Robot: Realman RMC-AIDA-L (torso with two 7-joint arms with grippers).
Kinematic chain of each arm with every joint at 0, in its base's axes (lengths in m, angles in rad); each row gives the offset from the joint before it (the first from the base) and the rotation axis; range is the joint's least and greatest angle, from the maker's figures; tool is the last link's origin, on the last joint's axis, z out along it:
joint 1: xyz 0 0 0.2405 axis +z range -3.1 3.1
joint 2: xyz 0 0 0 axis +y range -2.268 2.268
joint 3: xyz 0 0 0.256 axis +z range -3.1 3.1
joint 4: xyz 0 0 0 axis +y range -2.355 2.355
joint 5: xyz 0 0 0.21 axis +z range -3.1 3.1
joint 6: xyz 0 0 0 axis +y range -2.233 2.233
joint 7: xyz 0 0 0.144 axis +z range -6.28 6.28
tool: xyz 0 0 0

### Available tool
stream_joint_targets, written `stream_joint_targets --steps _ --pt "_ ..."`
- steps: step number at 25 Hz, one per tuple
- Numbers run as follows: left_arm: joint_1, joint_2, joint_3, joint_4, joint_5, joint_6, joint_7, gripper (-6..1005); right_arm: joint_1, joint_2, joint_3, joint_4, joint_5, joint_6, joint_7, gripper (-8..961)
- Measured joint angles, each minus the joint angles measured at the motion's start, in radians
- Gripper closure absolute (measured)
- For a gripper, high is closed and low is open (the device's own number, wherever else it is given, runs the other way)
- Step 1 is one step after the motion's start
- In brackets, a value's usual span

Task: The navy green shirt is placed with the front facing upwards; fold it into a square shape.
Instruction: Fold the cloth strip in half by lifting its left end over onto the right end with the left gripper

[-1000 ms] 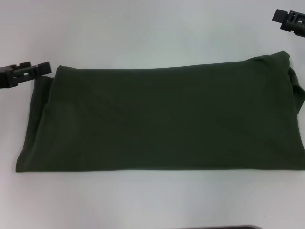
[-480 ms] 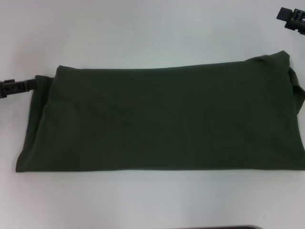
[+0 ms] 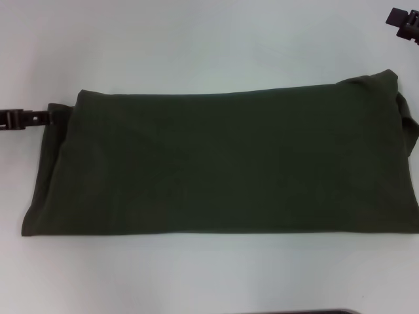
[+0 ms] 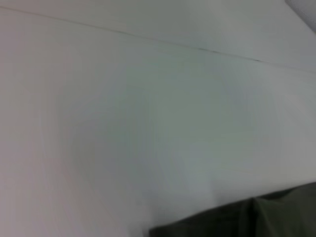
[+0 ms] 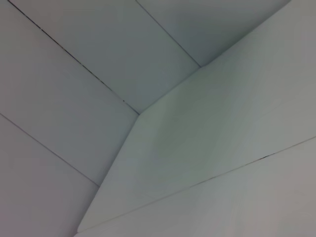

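Observation:
The navy green shirt (image 3: pixel 222 163) lies folded into a long, dark olive rectangle across the white table (image 3: pixel 196 46), with no lettering showing. Its right end runs to the edge of the head view. My left gripper (image 3: pixel 36 118) is low at the shirt's far left corner, its tip right beside the cloth edge. My right gripper (image 3: pixel 406 23) sits at the far right, well clear of the shirt. In the left wrist view only a corner of the shirt (image 4: pixel 247 219) shows, on bare table.
The right wrist view shows a corner of the white table (image 5: pixel 222 128) and the white panelled walls that rise from its edges. A seam line (image 4: pixel 197 47) crosses the table top. A dark object edge (image 3: pixel 308 312) peeks in at the near side.
My left gripper has dropped lower at the shirt's corner. My right gripper has pulled away toward the far right. The shirt has not moved.

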State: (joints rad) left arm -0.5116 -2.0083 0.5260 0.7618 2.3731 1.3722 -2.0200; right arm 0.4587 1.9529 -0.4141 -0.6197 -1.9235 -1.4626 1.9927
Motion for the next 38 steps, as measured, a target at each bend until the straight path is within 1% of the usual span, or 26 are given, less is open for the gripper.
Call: stream_joint_targets --steps 7,16,20,30,36,38 --pt "-0.047 -0.005 0.02 -0.033 0.058 -0.064 -0.015 114 -0.005 0.0 0.0 0.0 0.0 -0.012 0.001 196" --pt "-0.075 0.005 0.034 -0.073 0.063 -0.086 -0.016 114 -0.01 0.001 0.014 0.0 0.0 -0.019 0.006 197" --pt "-0.085 0.012 0.049 -0.092 0.063 -0.083 -0.017 114 -0.011 0.001 0.018 0.0 0.0 -0.02 0.011 196" --pt "-0.087 0.013 0.053 -0.09 0.063 -0.073 -0.019 113 -0.011 0.001 0.025 0.0 0.0 -0.024 0.011 196" --pt "-0.088 0.022 0.052 -0.081 0.063 -0.032 -0.017 114 -0.011 0.001 0.025 0.0 0.0 -0.024 0.011 196" --pt "-0.088 0.03 0.05 -0.076 0.063 -0.003 -0.018 113 -0.011 0.001 0.025 0.0 0.001 -0.024 0.013 196"
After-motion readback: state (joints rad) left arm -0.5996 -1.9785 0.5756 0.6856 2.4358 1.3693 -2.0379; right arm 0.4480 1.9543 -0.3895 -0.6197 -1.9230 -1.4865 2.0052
